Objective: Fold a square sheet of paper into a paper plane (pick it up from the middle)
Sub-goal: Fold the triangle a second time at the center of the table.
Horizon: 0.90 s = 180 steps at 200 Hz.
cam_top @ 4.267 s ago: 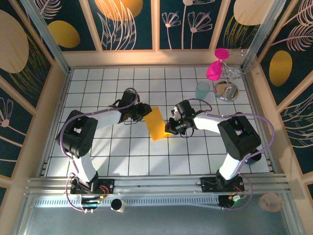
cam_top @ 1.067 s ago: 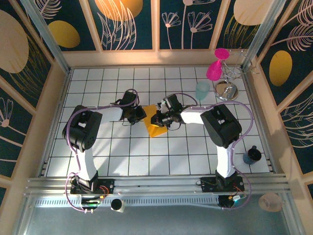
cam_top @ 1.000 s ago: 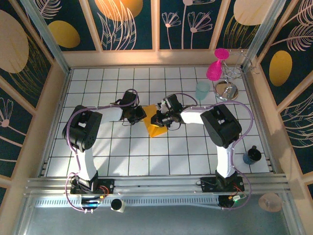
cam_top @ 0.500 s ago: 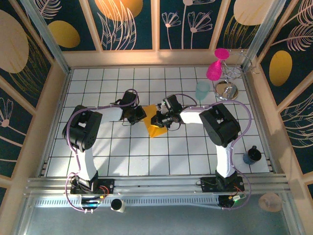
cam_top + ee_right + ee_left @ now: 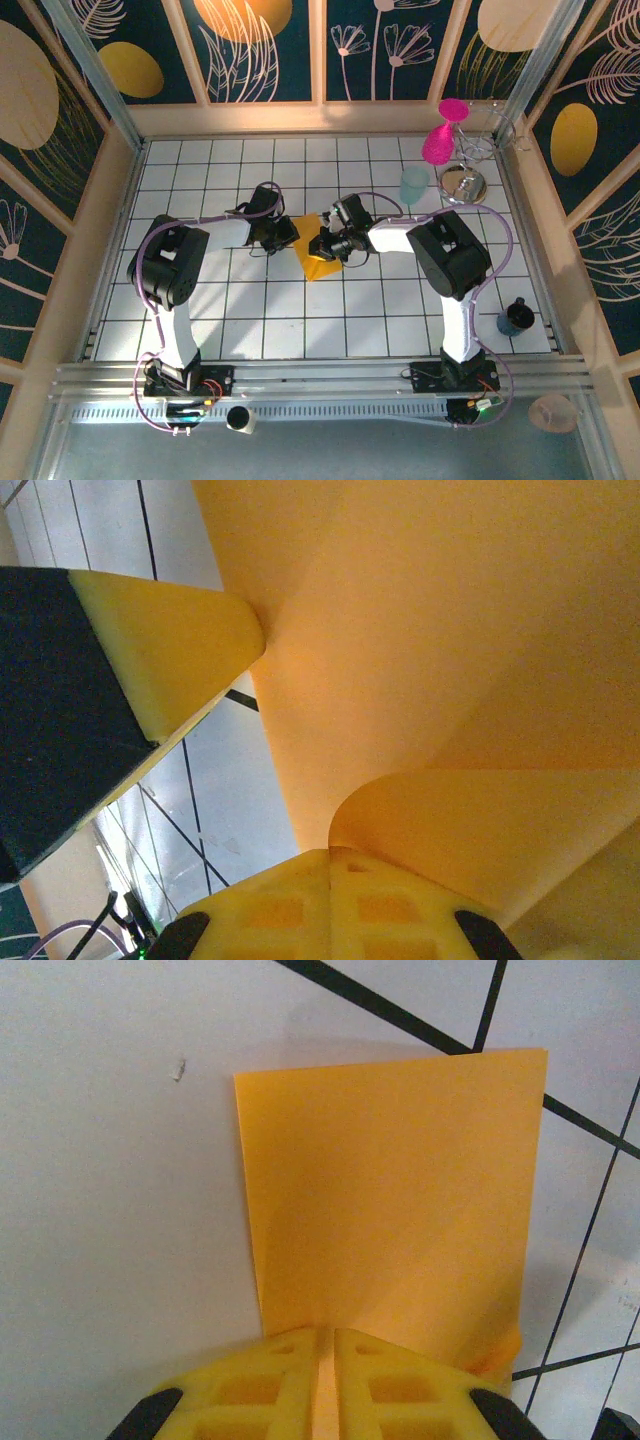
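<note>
Top view: left edge and middle of the orange-yellow sheet of thin paper (image 5: 318,263) hidden under the left gripper (image 5: 291,232) and right gripper (image 5: 326,243); jaw gaps too small to tell there; creases not resolvable.
Left wrist view: sheet's near edge covered by the yellow moulded plastic fingers (image 5: 250,1392); fingers cut off by the bottom edge.
Right wrist view: sheet runs off the top and right edges, outline cannot be told; right gripper's fingers cut off at the bottom; left gripper's finger cut off at the left edge.
</note>
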Tool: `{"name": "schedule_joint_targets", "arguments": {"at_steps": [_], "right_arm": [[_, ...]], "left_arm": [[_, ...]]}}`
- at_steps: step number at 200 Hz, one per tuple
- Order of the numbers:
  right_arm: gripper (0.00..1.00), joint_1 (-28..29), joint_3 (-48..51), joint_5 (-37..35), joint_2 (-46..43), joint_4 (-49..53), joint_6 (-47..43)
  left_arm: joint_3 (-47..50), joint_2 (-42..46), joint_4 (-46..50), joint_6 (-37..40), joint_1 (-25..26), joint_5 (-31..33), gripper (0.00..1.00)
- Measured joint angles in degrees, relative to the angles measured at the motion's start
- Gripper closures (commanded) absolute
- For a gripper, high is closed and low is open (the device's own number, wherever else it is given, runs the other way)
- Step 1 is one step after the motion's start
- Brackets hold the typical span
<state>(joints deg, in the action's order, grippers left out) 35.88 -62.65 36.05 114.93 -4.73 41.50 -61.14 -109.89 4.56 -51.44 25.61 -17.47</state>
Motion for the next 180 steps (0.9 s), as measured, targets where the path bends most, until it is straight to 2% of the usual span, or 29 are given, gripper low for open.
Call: {"name": "schedule_joint_targets", "arguments": {"at_steps": [180], "right_arm": [[1.00,-0.2,0.0,0.0,0.1,-0.7,1.1]], "left_arm": [[0.0,0.0,0.0,0.0,0.0,0.0,0.85]]}}
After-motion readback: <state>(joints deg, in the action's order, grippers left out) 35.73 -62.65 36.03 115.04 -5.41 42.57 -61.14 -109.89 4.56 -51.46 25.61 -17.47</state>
